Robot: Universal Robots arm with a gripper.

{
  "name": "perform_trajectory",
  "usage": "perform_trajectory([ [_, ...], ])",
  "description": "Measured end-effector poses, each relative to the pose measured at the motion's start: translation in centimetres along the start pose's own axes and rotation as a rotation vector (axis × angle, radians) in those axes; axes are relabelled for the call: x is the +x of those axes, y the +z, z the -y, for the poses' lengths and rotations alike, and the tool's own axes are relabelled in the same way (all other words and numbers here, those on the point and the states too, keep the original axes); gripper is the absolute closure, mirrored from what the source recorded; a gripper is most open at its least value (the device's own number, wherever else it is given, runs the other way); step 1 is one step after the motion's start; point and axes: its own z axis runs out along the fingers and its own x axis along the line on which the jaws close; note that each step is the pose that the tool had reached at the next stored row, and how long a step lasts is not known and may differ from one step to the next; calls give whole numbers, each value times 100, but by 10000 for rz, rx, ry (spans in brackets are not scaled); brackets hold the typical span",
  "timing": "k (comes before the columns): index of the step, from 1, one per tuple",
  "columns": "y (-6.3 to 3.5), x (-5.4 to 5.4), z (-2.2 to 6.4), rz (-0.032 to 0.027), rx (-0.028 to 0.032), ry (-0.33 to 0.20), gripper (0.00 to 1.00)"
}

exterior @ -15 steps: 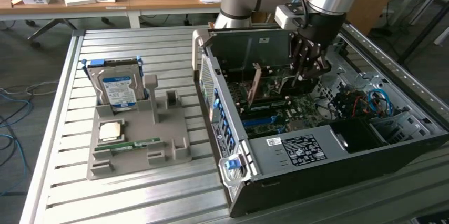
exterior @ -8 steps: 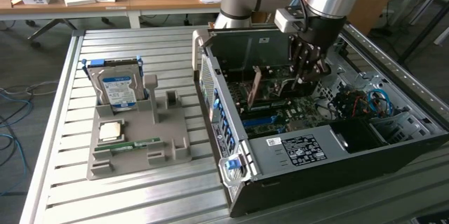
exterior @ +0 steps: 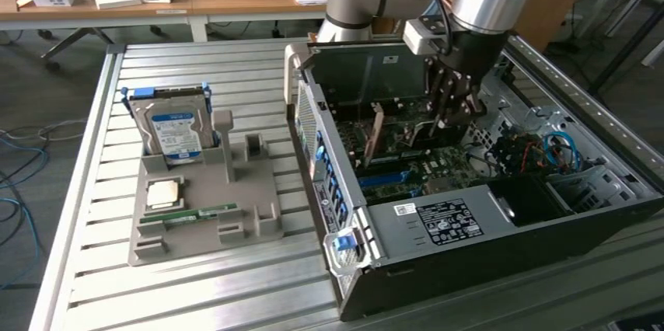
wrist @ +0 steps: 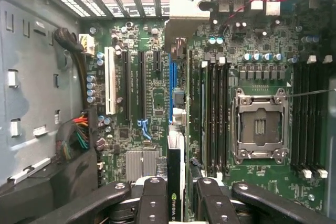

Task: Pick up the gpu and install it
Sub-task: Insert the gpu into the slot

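My gripper (exterior: 455, 109) reaches down into the open computer case (exterior: 487, 222) from above. It is shut on the gpu (exterior: 410, 125), a thin card standing on edge inside the case. In the wrist view the gpu (wrist: 176, 163) runs edge-on between my two black fingers (wrist: 152, 198), its silvery end bracket (wrist: 184, 19) by the case's rear slots. The card hangs over the motherboard (wrist: 157, 103), in line with the blue slot (wrist: 171, 77). Whether its edge touches the slot I cannot tell.
On the exterior view's left, a grey tray (exterior: 244, 199) holds a blue-labelled hard drive (exterior: 176, 133), a green memory stick (exterior: 192, 214) and a small square chip (exterior: 164, 193). Inside the case are the CPU socket (wrist: 260, 124), black memory slots (wrist: 215, 114) and cable bundles (wrist: 79, 135).
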Motion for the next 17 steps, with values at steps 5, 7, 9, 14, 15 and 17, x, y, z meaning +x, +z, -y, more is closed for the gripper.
perform_trajectory([
  [5,45,2,-18,0,0,-1,74],
  [7,60,2,-26,1,1,-6,74],
  [9,61,2,-26,0,0,-8,74],
  [14,64,5,-113,3,27,-6,74],
  [15,65,6,-131,4,31,-6,74],
  [17,79,9,-155,2,34,-8,74],
])
